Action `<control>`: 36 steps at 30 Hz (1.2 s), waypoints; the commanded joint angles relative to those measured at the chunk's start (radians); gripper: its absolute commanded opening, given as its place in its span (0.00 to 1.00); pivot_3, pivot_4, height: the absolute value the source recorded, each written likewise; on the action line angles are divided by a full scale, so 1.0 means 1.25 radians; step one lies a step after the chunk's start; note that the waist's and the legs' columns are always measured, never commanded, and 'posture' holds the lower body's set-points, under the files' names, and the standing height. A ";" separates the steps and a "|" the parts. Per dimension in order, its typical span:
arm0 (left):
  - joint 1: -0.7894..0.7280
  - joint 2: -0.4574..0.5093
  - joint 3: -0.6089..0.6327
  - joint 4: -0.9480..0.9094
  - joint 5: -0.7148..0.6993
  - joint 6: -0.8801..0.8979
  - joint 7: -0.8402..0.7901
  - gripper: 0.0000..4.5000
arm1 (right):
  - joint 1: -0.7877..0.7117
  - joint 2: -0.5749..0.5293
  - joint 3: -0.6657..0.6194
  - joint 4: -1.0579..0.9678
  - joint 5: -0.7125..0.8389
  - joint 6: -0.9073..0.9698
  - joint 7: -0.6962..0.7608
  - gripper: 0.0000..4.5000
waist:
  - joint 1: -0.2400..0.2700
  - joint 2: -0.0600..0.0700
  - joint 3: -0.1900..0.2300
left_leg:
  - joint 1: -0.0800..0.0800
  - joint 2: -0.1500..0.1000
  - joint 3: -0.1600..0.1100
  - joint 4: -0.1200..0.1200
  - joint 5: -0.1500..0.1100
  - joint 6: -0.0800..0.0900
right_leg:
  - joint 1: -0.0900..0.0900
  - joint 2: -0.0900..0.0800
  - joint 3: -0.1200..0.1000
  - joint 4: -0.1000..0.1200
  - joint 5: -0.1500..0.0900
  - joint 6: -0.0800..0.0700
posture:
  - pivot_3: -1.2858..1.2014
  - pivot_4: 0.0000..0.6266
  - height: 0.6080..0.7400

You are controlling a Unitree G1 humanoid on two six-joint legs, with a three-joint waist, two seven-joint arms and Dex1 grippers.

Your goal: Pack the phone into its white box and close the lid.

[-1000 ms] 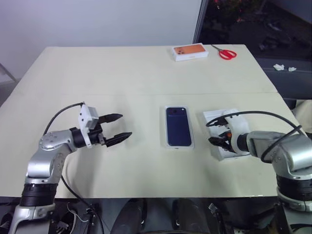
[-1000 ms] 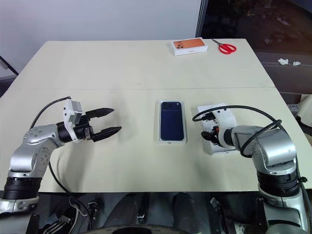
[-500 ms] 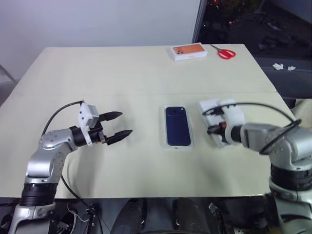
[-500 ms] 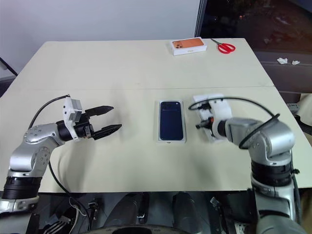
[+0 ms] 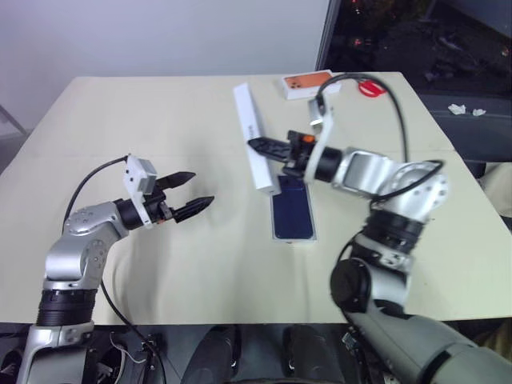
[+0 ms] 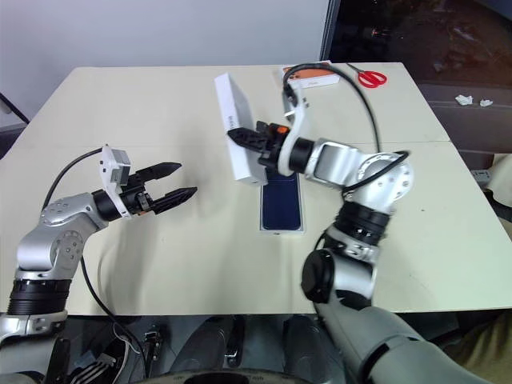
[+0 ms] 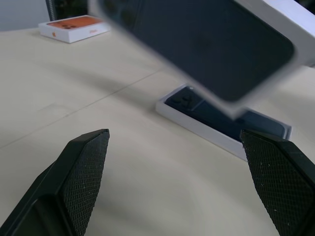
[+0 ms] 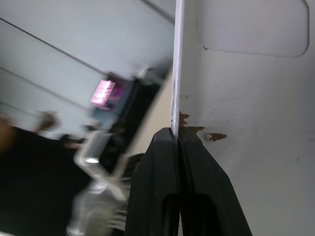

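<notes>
Right gripper: fingers pressed together on one wall of the lid, thin edge pinched between the black pads, as the right wrist view shows. Lid is held in the air, tipped up on its side. White rim and plain white inside face the gripper; the dark blue phone picture is on the outer face, seen in the left wrist view.

Left gripper: fingers spread wide, holding nothing, touching nothing, hovering above the table.

Phone: dark navy, lying flat, seated in the white box, whose rim shows as a thin white border around it. Box rests on the table just below and behind the raised lid, under the right gripper's fingers. It is well apart from the left fingertips, off to their open side.

Beyond the lid, at the table's far edge: an orange-topped box and red scissors.
</notes>
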 commanded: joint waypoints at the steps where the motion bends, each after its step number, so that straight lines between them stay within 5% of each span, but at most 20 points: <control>1: 0.004 0.006 0.033 -0.034 -0.021 0.006 0.018 1.00 | 0.028 0.048 -0.013 -0.007 0.034 0.005 -0.026 0.02 | 0.002 0.000 0.000 | 0.000 0.000 0.000 0.000 0.000 0.000 | -0.001 0.000 0.000 0.000 0.000 0.000 | 0.52 0.24 1.00; 8: 0.040 -0.008 0.032 -0.069 -0.041 0.030 0.049 0.94 | 0.121 0.068 0.008 0.010 0.040 0.004 -0.032 0.01 | -0.005 0.000 0.000 | 0.000 0.001 0.003 0.000 0.000 0.000 | -0.002 0.001 0.003 0.002 0.000 0.000 | 0.52 0.24 1.00; 11: 0.054 -0.019 0.022 -0.078 -0.046 0.041 0.050 0.71 | 0.161 0.074 0.007 0.017 0.056 0.005 -0.038 0.19 | -0.006 0.000 0.000 | 0.000 0.002 0.003 0.000 0.000 0.000 | -0.003 0.002 0.003 0.002 0.000 0.000 | 0.52 0.24 1.00; 18: 0.039 -0.060 -0.003 -0.048 -0.016 0.017 0.076 0.00 | 0.183 0.071 0.032 0.010 0.063 0.005 -0.043 0.94 | -0.006 0.000 0.000 | 0.000 0.002 0.005 -0.001 0.000 0.000 | -0.004 0.002 0.005 0.002 0.000 0.000 | 0.52 0.24 1.00; 36: -0.084 -0.246 -0.122 0.135 0.099 -0.108 0.112 0.00 | 0.242 -0.189 0.176 -0.053 0.021 -0.069 0.106 0.98 | -0.001 0.000 -0.002 | -0.001 0.003 0.010 0.001 -0.001 0.002 | -0.005 0.002 0.007 0.003 0.000 0.000 | 0.52 0.24 1.00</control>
